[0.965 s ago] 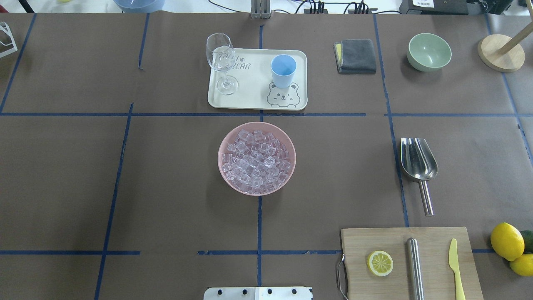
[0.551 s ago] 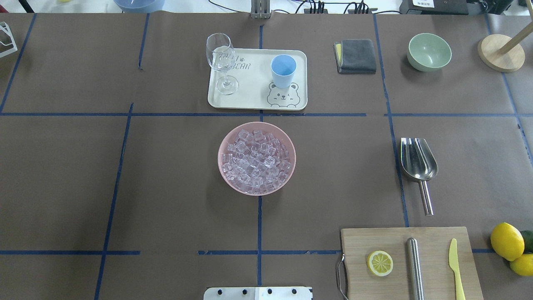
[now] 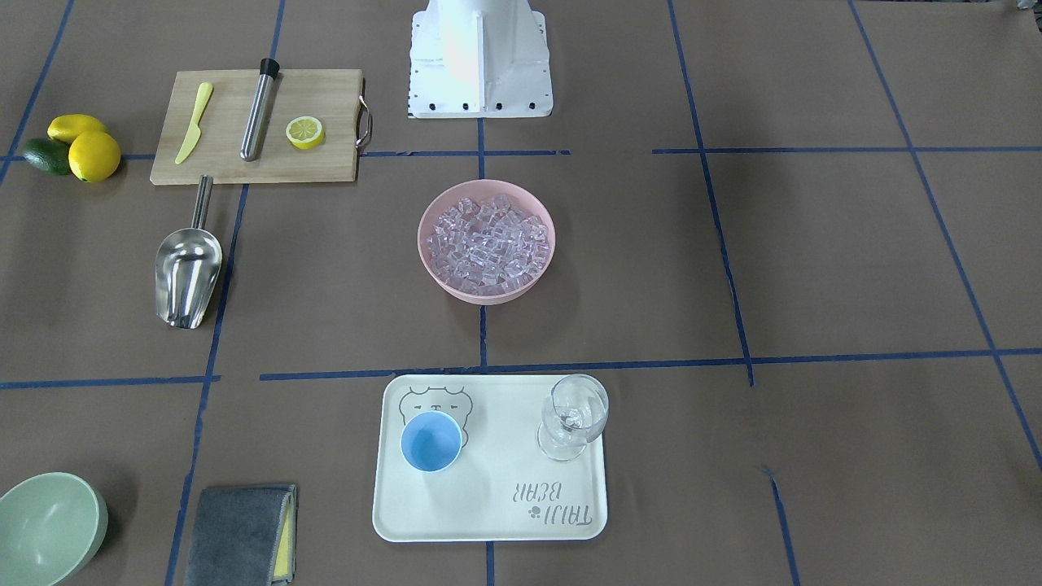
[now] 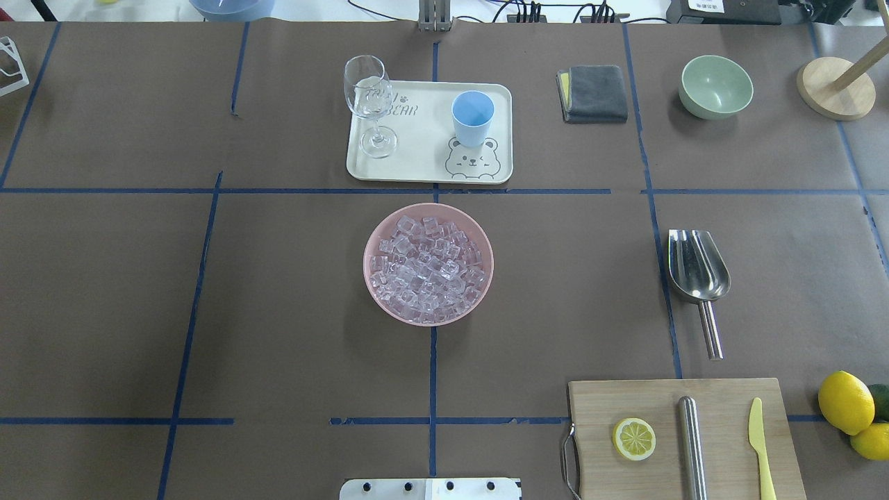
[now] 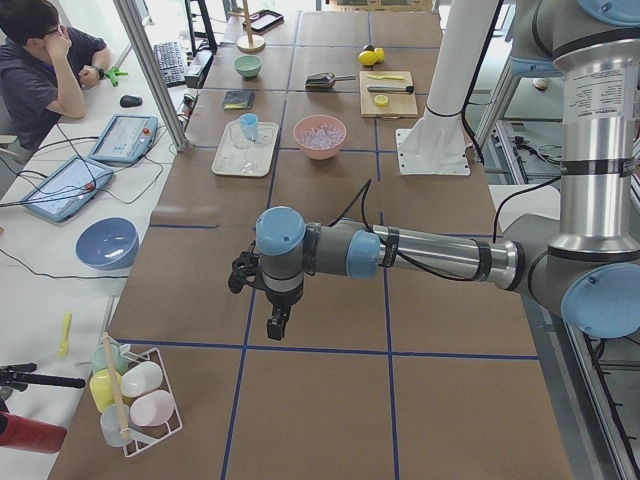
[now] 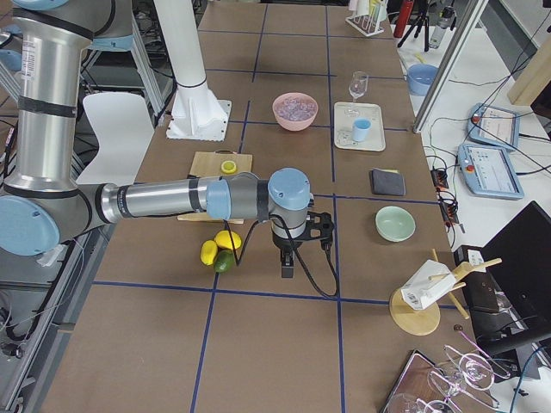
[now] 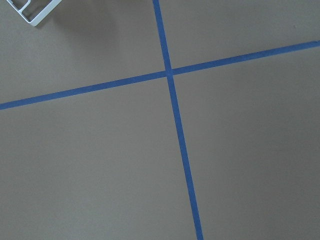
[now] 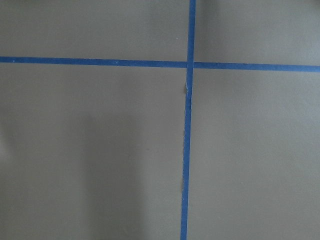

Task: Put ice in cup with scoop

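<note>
Scoop (image 4: 698, 267), 3 o'clock from ice (image 4: 427, 271): likely stiff, slick; we take handle (image 4: 709, 338). Left claw (image 5: 277, 325), right claw (image 6: 287, 265): cannot tell whether open.

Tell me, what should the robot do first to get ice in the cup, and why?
Probably move the right gripper over to the scoop and grab its handle. The scoop lies untouched on the table on that arm's side, the ice is all in the pink bowl, and the cup looks empty.

Cup (image 4: 473, 114) on tray (image 4: 417, 146) behind bowl (image 4: 367, 265) of ice (image 4: 427, 271); scoop (image 4: 696, 267) right, near board (image 4: 726, 430)
</note>
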